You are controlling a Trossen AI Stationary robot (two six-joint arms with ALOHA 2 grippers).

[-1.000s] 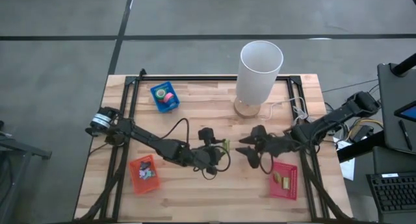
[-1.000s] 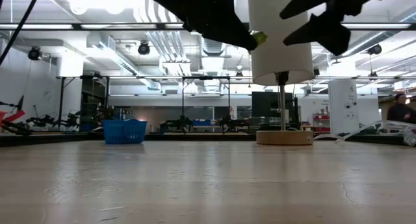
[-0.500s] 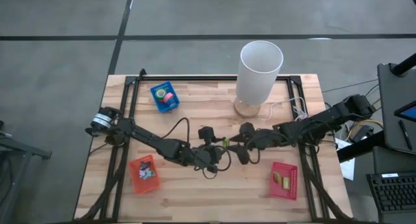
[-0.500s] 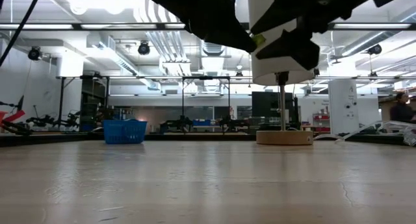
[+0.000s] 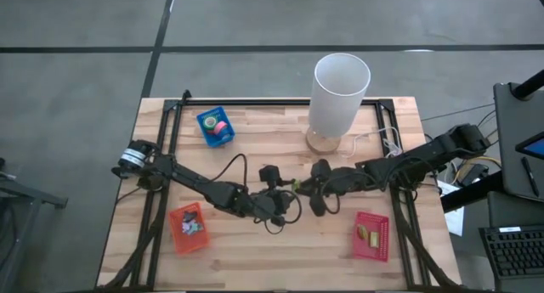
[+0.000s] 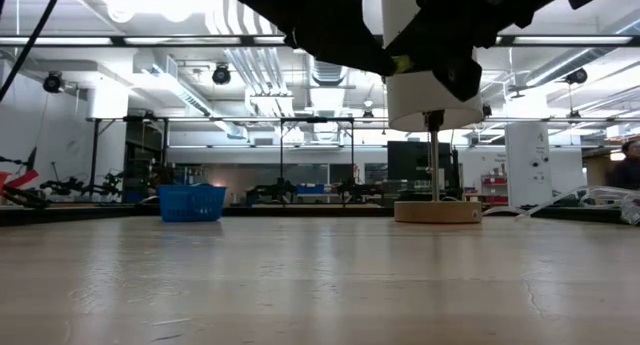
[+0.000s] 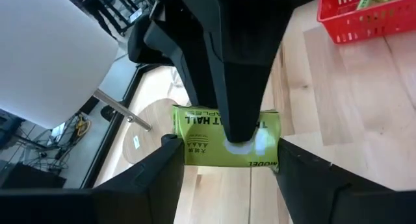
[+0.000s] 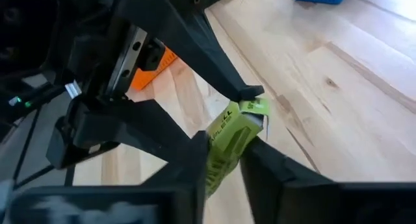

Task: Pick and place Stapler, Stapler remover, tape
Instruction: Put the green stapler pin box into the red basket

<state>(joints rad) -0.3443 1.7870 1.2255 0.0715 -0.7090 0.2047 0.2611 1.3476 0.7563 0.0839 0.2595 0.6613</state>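
Compared with a second ago, the right gripper (image 5: 304, 188) is seen to have been carried a short way left at mid-bench, where it is now met tip to tip with the left gripper (image 5: 289, 191); little is changed since half a second ago. A yellow-green box (image 7: 224, 137) with printed lettering is held between the two grippers, above the bench (image 5: 255, 140). In the left wrist view the box is pinched from its two ends by the left gripper's fingers, while one dark finger of the right gripper is laid across its face. In the right wrist view the same box (image 8: 229, 143) is clamped between the right gripper's fingers (image 8: 266, 169), so both grippers are closed on it. The tape (image 5: 218, 125) is lying in the blue basket (image 5: 216, 127) at the far left part of the bench, well apart from both grippers. An orange basket (image 5: 189, 228) is set near the front left, and a white cylinder (image 5: 340, 93) is standing at the far side.
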